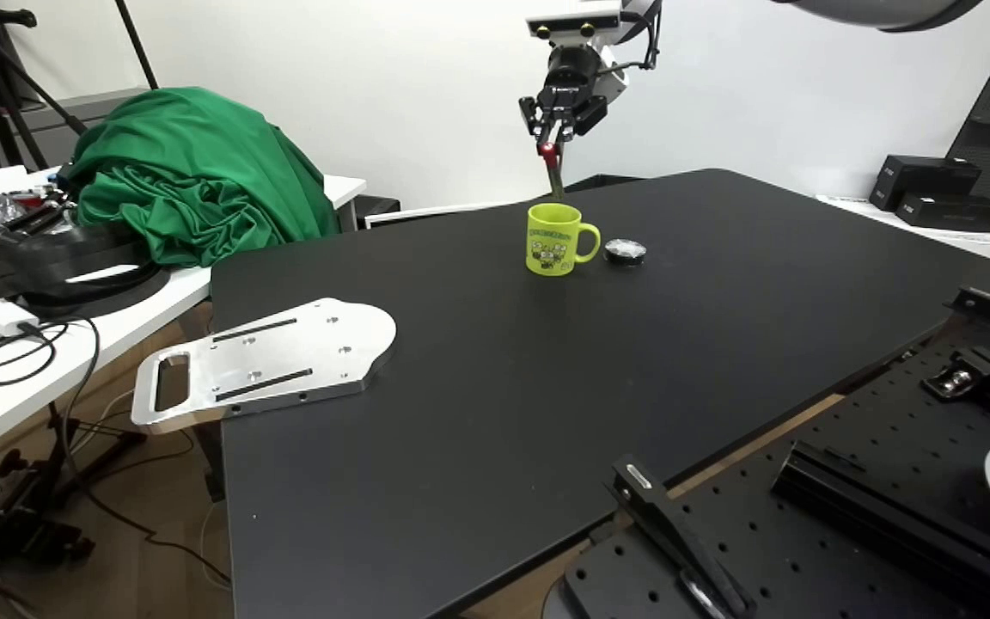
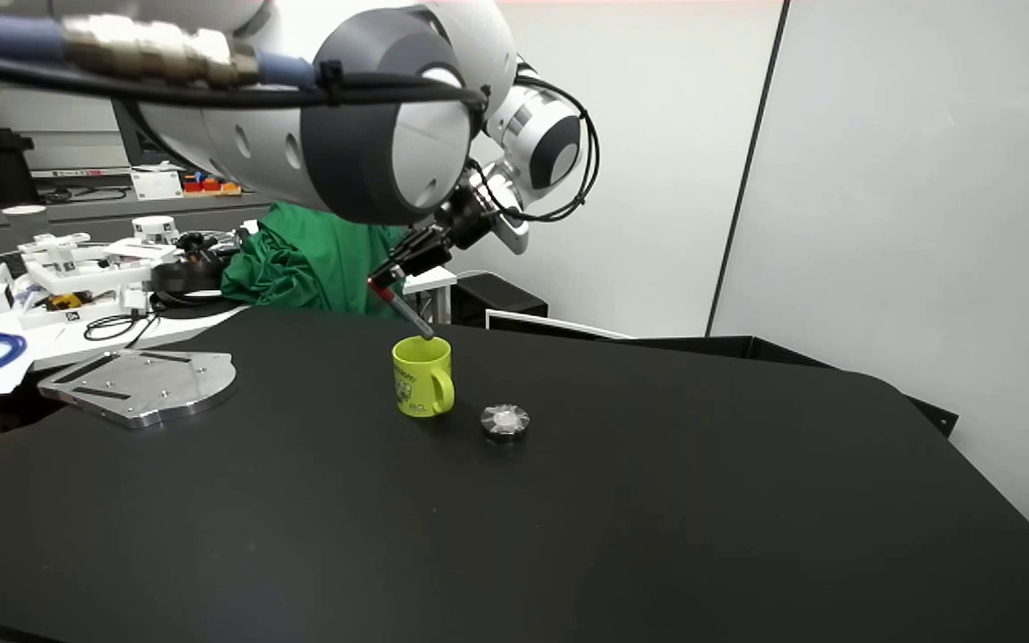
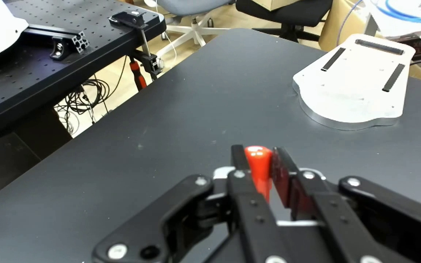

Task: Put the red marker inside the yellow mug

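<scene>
The mug [image 1: 550, 245] stands on the table [image 1: 461, 413] (disc [image 1: 625, 252] just beside).

A slim red-and-grey marker [image 2: 405, 313], red end up, hangs tilted with its lower tip just above an upright, cylindrical yellow-green mug [image 1: 552, 241] with a side handle and dark print.
</scene>
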Robot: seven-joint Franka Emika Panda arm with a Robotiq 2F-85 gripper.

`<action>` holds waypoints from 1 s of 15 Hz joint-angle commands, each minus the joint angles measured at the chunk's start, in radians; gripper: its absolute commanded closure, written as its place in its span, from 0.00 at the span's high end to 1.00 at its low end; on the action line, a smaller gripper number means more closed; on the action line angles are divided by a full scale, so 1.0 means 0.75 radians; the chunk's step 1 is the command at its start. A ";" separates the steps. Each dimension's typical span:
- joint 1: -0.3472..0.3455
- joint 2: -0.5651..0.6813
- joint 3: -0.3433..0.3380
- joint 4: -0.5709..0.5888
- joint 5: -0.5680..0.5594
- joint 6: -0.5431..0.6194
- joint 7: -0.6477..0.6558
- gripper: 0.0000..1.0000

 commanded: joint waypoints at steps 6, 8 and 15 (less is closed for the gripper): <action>-0.067 0.083 0.060 -0.017 0.092 0.089 0.023 0.30; -0.054 0.085 0.059 0.011 0.082 0.092 0.010 0.53; -0.017 0.039 0.110 0.107 0.076 0.069 0.004 0.98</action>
